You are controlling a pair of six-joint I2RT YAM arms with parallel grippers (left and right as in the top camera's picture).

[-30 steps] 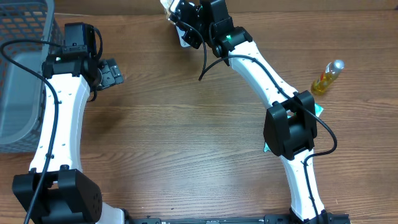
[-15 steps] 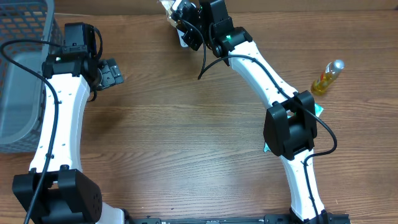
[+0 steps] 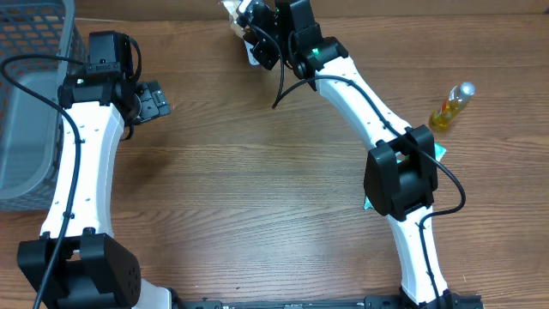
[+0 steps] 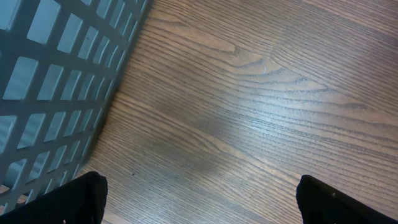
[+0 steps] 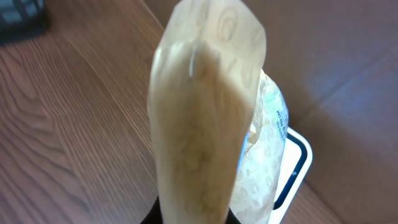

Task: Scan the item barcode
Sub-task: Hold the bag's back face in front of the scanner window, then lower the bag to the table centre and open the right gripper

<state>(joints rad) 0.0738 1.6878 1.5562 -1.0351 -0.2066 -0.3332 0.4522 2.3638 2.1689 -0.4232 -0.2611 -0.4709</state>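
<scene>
Right pincer (image 3: 249, 26) is pinching the tan pouch (image 5: 205, 124), holding it upright at the far edge of the bench (image 3: 257, 172). Left pincer (image 3: 154, 99) is hanging spread wide, just beside the grey basket (image 3: 26, 103) at the left edge. Bottle (image 3: 452, 107) is sitting near the right edge. Bare wood is spanning between the arms.

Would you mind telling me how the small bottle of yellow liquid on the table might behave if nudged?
The small bottle looks round-bodied and seems to stand upright, so it would probably wobble or tip rather than roll. The yellow liquid inside may slosh and shift its weight. Its clear, smooth wall could be slippery.
</scene>
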